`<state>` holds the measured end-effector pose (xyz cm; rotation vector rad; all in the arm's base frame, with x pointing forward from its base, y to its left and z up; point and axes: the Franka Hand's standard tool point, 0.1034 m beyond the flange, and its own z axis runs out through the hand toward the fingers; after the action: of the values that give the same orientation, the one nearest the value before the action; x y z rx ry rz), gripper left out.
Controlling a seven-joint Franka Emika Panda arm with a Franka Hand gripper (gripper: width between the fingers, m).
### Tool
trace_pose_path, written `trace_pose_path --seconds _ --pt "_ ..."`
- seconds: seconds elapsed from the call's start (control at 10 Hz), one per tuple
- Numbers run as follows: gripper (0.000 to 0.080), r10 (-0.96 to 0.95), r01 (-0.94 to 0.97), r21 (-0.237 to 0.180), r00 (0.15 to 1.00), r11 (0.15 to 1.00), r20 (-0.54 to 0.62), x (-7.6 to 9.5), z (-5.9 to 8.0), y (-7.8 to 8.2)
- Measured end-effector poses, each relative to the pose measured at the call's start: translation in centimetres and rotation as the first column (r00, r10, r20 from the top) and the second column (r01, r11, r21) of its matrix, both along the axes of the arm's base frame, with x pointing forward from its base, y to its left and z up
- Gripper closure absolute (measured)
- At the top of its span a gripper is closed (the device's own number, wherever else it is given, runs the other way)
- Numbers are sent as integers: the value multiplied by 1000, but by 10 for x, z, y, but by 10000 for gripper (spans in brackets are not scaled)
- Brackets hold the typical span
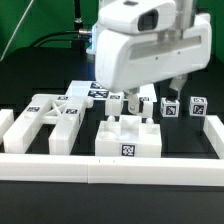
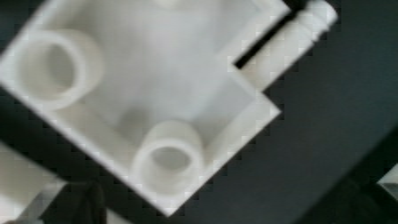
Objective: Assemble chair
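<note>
The blocky white chair seat (image 1: 128,137) stands near the front bar, with a tag on its front face. My gripper (image 1: 140,102) hangs just above its rear edge, open, with nothing between the fingers. In the wrist view the seat (image 2: 143,100) fills the left and middle of the picture. Two round sockets (image 2: 173,156) show on it, and a white rod-like part (image 2: 285,45) lies beside it. One dark finger (image 2: 39,205) is dimly seen at the picture's edge. Ladder-like frames (image 1: 52,115) lie at the exterior view's left. Small tagged chair pieces (image 1: 171,107) stand at its right.
The marker board (image 1: 98,92) lies flat behind the seat. Long white border bars run along the front (image 1: 110,170) and along the exterior view's right side (image 1: 213,130). My large wrist housing (image 1: 150,50) hides the back of the table.
</note>
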<state>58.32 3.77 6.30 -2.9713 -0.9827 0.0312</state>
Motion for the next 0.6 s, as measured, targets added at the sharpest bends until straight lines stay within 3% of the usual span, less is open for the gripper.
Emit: trace_pose_path --seconds 0.2,0.6 --pt "150 -150 150 0 989 989 -4 9 -11 -5" --pt "150 -383 383 8 924 924 -7 13 -12 -1"
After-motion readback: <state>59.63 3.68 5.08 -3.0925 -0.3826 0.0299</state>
